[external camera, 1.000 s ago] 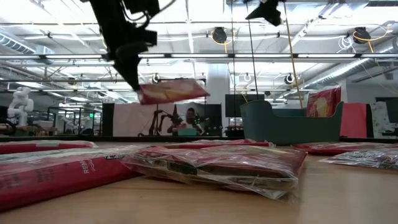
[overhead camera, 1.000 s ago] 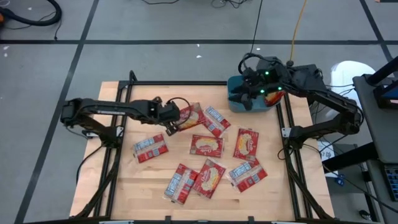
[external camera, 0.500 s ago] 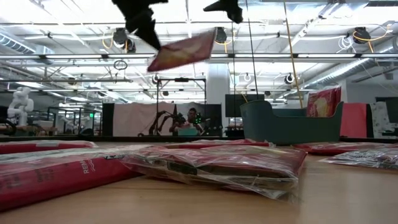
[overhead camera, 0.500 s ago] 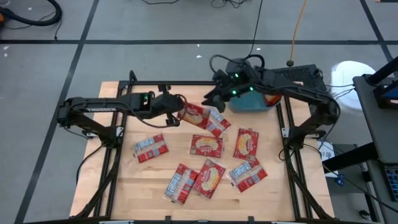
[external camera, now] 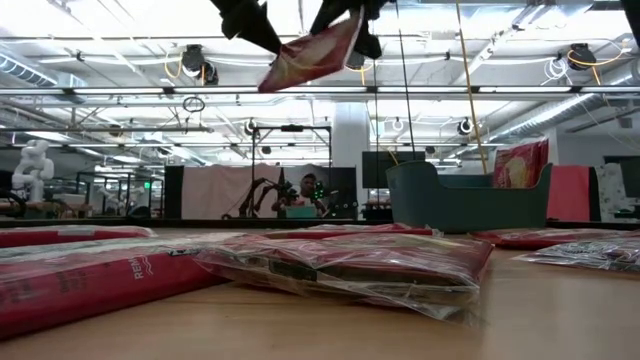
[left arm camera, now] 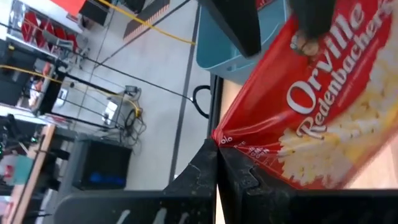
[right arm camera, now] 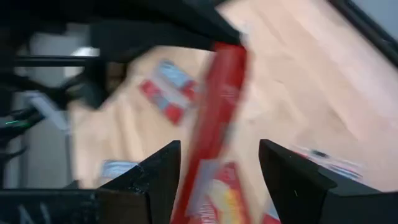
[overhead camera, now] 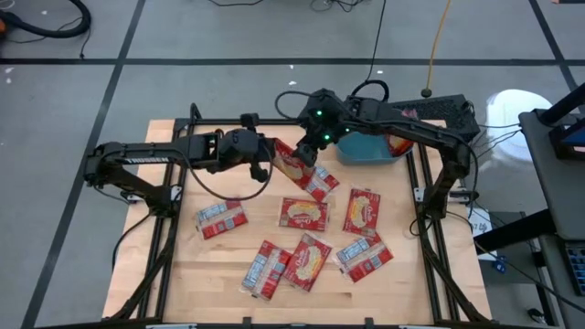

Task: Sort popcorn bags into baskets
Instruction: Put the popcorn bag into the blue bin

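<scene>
Bag (left arm camera: 323, 118) reads "Orville Redenbacher" (partly hidden).

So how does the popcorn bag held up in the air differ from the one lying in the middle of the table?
The raised bag hangs tilted above the table, pinched at one corner by the shut left gripper, with the open right gripper around its other end. The middle bag lies flat on the table, touched by neither gripper. Both are red packets with a yellow-cream popcorn picture facing up.
</scene>
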`<state>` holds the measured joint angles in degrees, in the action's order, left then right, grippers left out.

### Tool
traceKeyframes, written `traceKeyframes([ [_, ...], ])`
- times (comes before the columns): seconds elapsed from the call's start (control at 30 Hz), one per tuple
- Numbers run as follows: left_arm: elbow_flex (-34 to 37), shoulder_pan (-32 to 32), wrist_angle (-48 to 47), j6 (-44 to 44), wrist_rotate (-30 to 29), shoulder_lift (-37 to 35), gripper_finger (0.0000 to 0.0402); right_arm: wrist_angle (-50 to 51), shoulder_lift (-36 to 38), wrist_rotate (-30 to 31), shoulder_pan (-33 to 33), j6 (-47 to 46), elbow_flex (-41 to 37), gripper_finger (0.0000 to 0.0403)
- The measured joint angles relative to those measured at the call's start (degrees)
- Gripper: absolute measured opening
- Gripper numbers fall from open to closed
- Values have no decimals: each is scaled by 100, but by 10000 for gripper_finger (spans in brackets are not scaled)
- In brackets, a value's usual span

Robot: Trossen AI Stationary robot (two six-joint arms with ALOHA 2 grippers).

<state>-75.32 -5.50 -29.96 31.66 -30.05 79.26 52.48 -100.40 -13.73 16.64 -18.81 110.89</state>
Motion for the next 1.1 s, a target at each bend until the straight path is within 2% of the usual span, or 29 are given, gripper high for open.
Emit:
traceKeyframes([
  [0.23,1,3,19,181,4,0,0,-52,-63,19,0,160,-7,171],
  [0.7,1,0,464,-211,151,2,0,-940,-46,-311,6,58,-776,26],
  [0.8,1,0,494,-495,142,2,3,-1019,-46,-315,42,123,-776,8],
  [0.93,1,-7,534,-1182,124,-23,33,-991,-19,-340,134,137,-776,18],
  [1.1,1,-50,915,-1752,155,-221,111,-984,129,-410,243,153,-776,16],
])
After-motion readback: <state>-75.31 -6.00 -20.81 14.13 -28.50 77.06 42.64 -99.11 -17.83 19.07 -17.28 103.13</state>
